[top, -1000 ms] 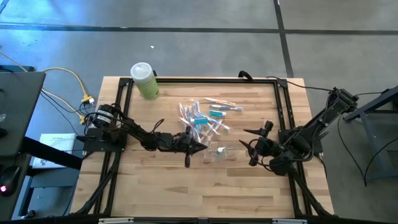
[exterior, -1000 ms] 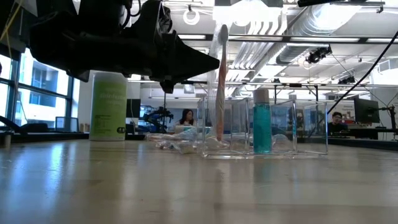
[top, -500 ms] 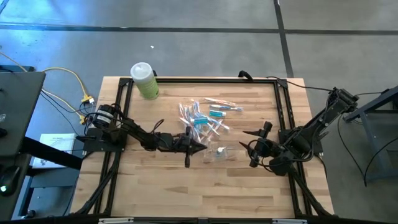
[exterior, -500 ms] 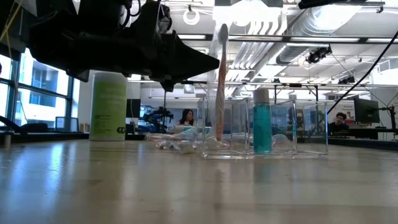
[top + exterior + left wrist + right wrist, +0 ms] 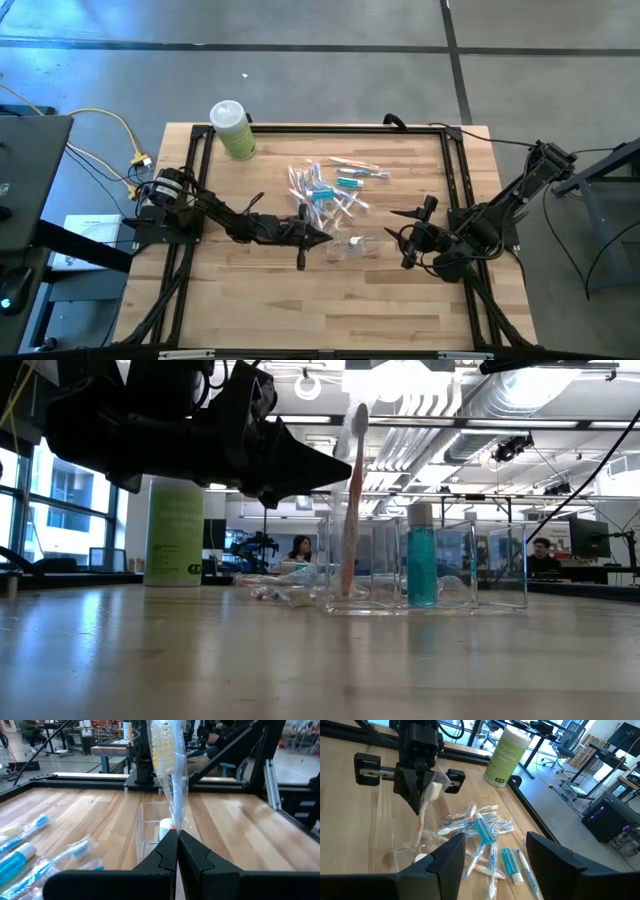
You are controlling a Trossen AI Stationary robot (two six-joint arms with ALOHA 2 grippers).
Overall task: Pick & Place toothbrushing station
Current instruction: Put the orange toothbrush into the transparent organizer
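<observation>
Toothbrush first: seen from above, the left gripper (image 5: 322, 237) stands at mid-desk over the clear holder (image 5: 352, 246), hardly shifted from a second ago, while the right gripper (image 5: 410, 238) waits just past the holder, fingers apart and empty. The loose pile of brushes (image 5: 325, 190) lies beyond, the green bottle (image 5: 233, 130) at the far corner of the desk (image 5: 250, 300).

From desk height the change is plain. The toothbrush (image 5: 353, 500) hung nearly upright before; now it leans a little, its lower end down inside the holder (image 5: 425, 565), beside the teal tube (image 5: 421, 555). I judge the placing almost done, with only the release left.

The left wrist camera shows the left gripper (image 5: 178, 837) shut tight on the toothbrush (image 5: 170, 765), which is wrapped in crinkled clear film, yellowish bristles at the top, the holder (image 5: 150, 827) right below.

The right wrist camera shows the toothbrush (image 5: 425, 807) pale and thin with an orange-pink handle, clamped in the left gripper (image 5: 417, 795), and the wrapped teal-and-orange brushes (image 5: 480, 832) heaped near it.
</observation>
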